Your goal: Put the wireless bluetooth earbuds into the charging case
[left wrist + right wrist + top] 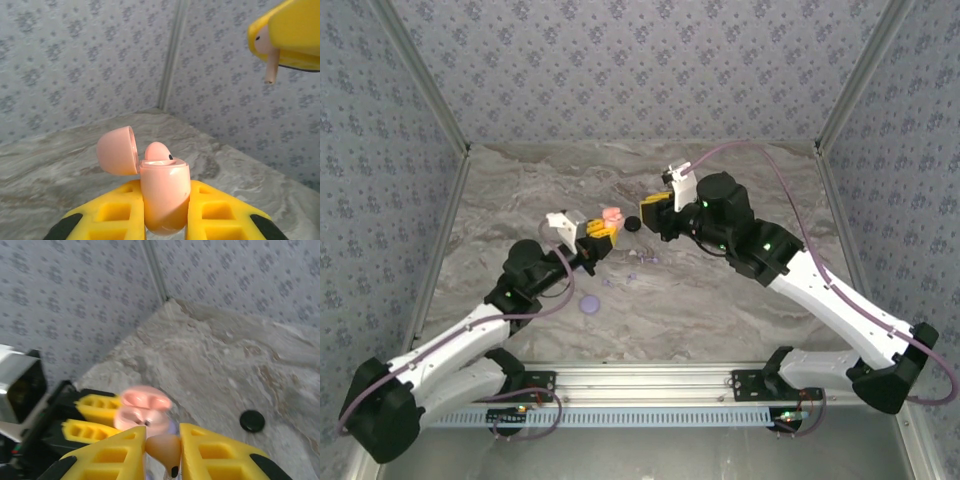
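Note:
My left gripper [165,192] is shut on a pink charging case [165,205], held upright with its lid [117,150] swung open to the left. One pinkish earbud [157,150] sits in the case. My right gripper [163,440] is shut on a second pinkish earbud [165,450], just above and beside the open case [142,412]. In the left wrist view that earbud's stem [270,70] hangs below the right gripper's yellow fingers [292,30] at the upper right. In the top view the case [611,215] lies between the left gripper [600,232] and the right gripper [655,212].
A black round disc [631,224] lies on the marble table just right of the case; the black disc [252,420] is also in the right wrist view. A lavender disc [589,303] lies nearer the bases. Tiny lavender earbuds [631,277] are scattered between. Patterned walls enclose the table.

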`<state>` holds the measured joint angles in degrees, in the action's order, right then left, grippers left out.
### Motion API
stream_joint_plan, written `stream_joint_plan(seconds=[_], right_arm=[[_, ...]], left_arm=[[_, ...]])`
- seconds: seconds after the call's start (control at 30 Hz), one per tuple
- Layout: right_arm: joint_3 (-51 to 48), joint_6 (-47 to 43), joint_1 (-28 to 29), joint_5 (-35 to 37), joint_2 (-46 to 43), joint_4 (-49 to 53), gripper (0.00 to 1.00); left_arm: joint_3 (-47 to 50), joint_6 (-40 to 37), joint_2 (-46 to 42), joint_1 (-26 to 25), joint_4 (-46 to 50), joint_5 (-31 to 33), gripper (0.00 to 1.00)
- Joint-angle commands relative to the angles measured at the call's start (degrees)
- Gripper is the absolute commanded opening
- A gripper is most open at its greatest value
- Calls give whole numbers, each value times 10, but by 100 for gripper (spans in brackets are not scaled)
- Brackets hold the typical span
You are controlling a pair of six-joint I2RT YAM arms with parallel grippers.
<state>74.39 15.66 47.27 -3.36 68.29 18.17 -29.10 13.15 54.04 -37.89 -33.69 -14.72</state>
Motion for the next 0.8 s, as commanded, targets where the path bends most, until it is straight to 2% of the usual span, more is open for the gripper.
stream_joint_plan(seconds=[0.0, 0.27, 0.77], right_arm=[[4, -8, 1, -39, 3, -40, 24], [-8, 1, 2, -41, 13, -52, 23], [-11, 17, 3, -57, 38, -56, 23]], left_arm=[[-45, 11, 24, -6, -75, -68, 0], [-68, 10, 64, -19, -86, -99, 0], [-71, 7, 64, -22, -79, -103, 0]])
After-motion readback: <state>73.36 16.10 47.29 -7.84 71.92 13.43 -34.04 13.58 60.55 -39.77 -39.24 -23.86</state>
